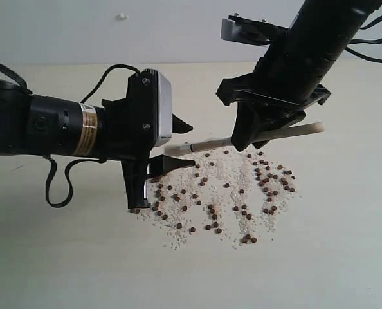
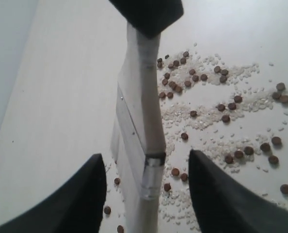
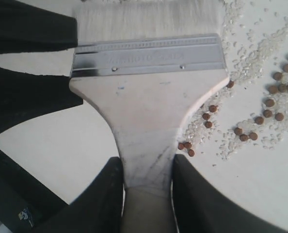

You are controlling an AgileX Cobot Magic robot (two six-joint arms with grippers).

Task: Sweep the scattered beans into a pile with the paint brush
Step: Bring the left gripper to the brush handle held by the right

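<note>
The paint brush (image 1: 207, 144) hangs level well above the table, at the far edge of the beans (image 1: 223, 193). My right gripper (image 1: 252, 138) is shut on its cream handle (image 3: 146, 160). The silver ferrule (image 3: 149, 56) and the whitish bristles (image 3: 144, 19) point away towards the left arm. My left gripper (image 1: 190, 146) is open and straddles the bristle end. In the left wrist view the paint brush (image 2: 139, 111) runs edge-on between the two fingers (image 2: 86, 199) without touching them. Beans (image 2: 221, 107) and white grains lie spread over a wide patch of table, and in the right wrist view the beans (image 3: 260, 116) lie beside the brush.
The pale table (image 1: 332, 257) stretches bare in front of and to the right of the patch. A black cable (image 1: 56, 187) loops down from the left arm and hangs in the air. A light wall (image 1: 178, 32) closes the far edge.
</note>
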